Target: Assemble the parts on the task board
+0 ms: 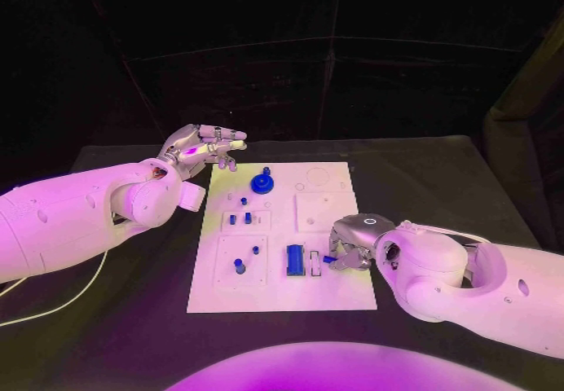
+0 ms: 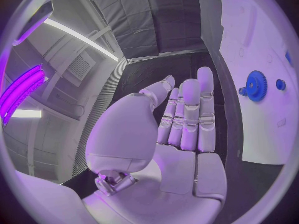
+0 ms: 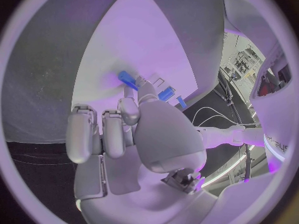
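Note:
The white task board (image 1: 335, 289) lies mid-table. A blue gear (image 1: 262, 183) stands near the board's far edge, with several small blue pegs (image 1: 240, 217) nearer on its left side and a blue block (image 1: 294, 259) beside a white slot piece (image 1: 314, 262). My left hand (image 1: 206, 147) hovers over the board's far left corner, fingers stretched out and holding nothing; its wrist view shows the hand (image 2: 187, 119), the gear (image 2: 256, 85) and the board (image 2: 249, 40). My right hand (image 1: 350, 243) is low over the board's right side, next to the slot piece. It pinches a small blue part (image 3: 127, 77) (image 1: 330, 260) at its fingertips (image 3: 133, 90).
Black table (image 1: 470, 183) surrounds the board. A white cable (image 1: 65, 301) runs along the table's left side under my left arm. The board's near right corner and its far right corner carry only pale recessed outlines.

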